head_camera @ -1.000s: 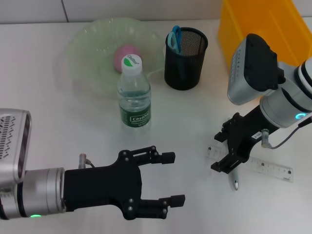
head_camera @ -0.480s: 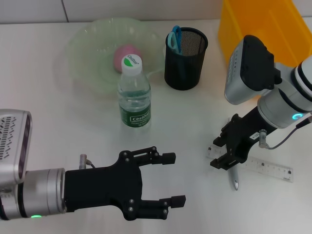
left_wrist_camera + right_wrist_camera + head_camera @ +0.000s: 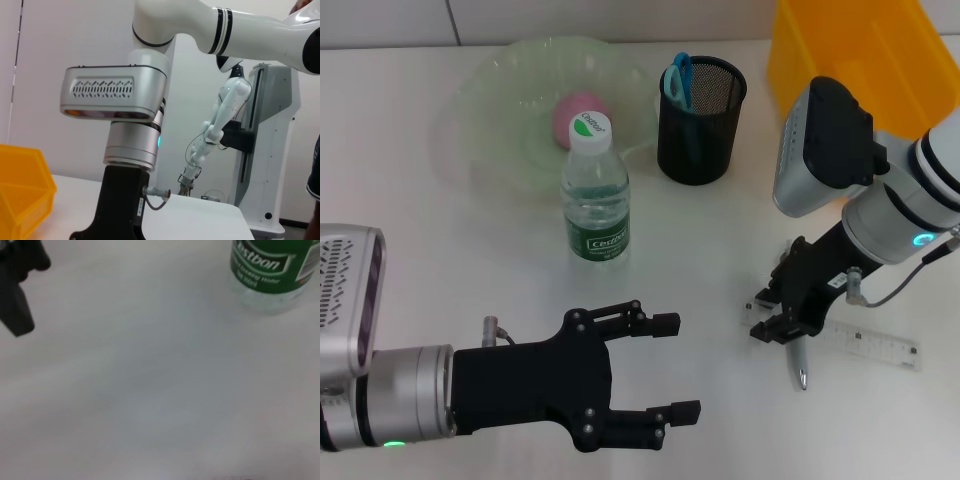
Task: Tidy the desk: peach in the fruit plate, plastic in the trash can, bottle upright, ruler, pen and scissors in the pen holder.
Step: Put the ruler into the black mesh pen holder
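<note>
Working the ruler stage: right claw (image 3: 778, 322) is low over the pen (image 3: 799, 364), fingers apparently closing on the ruler's end, grip uncertain. Ruler (image 3: 865, 343) lies on the desk (image 3: 440, 260). Peach (image 3: 578, 113) in plate (image 3: 500, 90), bottle (image 3: 595, 190) upright, scissors (image 3: 678, 78) in holder (image 3: 700, 120). Left claw (image 3: 665, 370) idle, spread.

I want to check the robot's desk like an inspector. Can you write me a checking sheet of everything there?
Surface: white desk.
Job's things: peach in green fruit plate; bottle upright; scissors in black pen holder; pen and clear ruler lying flat on the desk.
Clutter: nothing seen.
Grippers: left gripper hovers near the front edge, jaws open; right gripper sits low over the pen and the ruler's end.
Cables: thin cable at the right wrist.
Surroundings: yellow bin at the back right.
</note>
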